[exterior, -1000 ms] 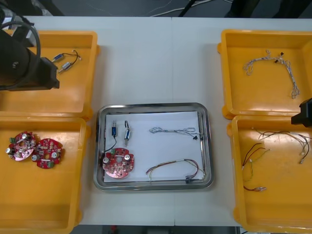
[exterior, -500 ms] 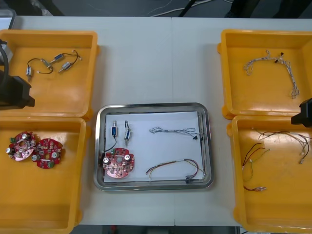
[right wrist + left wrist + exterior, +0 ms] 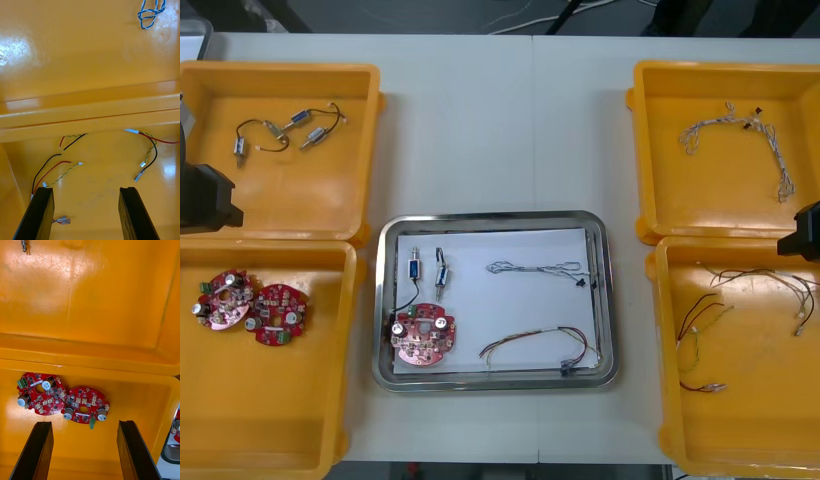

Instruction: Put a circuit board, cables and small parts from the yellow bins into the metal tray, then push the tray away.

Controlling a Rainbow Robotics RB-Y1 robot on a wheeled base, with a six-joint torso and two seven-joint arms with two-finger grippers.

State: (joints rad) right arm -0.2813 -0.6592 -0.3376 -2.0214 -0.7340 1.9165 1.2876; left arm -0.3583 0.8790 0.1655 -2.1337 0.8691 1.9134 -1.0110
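The metal tray [image 3: 607, 300], white inside, stands at the table's middle. It holds a red circuit board [image 3: 421, 338], two small metal parts [image 3: 428, 268], a twisted cable [image 3: 540, 268] and a red and yellow cable [image 3: 538, 346]. My left gripper [image 3: 84, 450] is open above the near left bin, with two circuit boards [image 3: 39, 393] [image 3: 85, 409] lying just beyond its fingers. Over the near right bin my right gripper [image 3: 85, 212] is also open, and thin cables [image 3: 56, 170] lie past its fingers. Neither holds anything.
The far left bin [image 3: 280, 190] holds small metal parts [image 3: 285, 132]. The far right bin [image 3: 710, 190] holds a twisted cable [image 3: 740, 140]. The near right bin [image 3: 750, 400] holds several thin cables. My left arm [image 3: 202, 198] and right arm [image 3: 805, 232] sit at the table's sides.
My left arm has drawn back to the left edge, off the far left bin, uncovering the small parts there. The right arm and the tray's contents have not moved.
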